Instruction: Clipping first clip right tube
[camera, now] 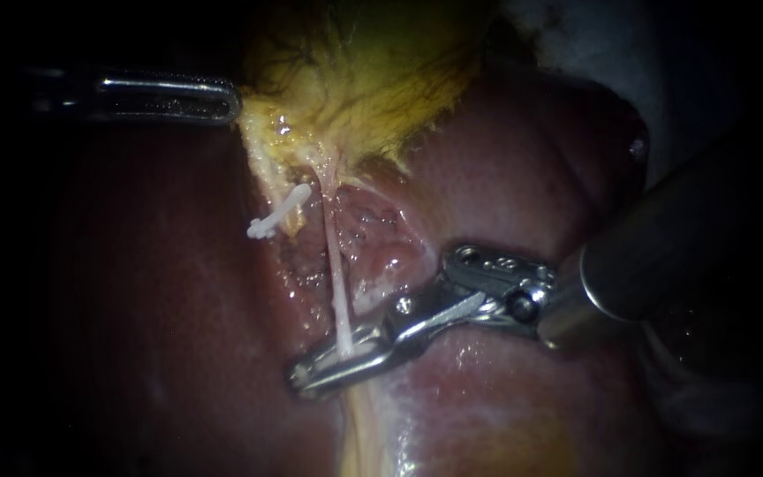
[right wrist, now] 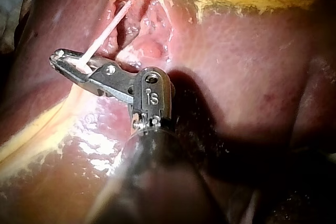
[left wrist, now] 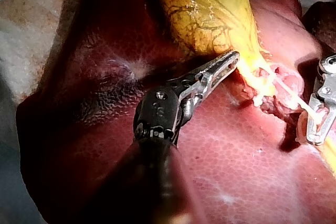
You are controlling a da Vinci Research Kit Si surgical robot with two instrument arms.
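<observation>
Steel, the claw of my right instrument (camera: pixel 333 362) sat clamped across the right tube (camera: pixel 333 265), low on its pale span, with liver (camera: pixel 152 309) beneath. The clipping seemed mid-squeeze. Next, I judged, came a full close, then a straight release without dragging the tube. A white clip (camera: pixel 277 215) sat just beside, higher up. My left instrument (camera: pixel 169 97) lay well apart by the gallbladder (camera: pixel 373 79), leaving open room.

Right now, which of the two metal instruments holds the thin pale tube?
The right instrument, entering from the right: it is clamped on the tube. The left instrument rests up at the yellow gallbladder, clear of the tube.
</observation>
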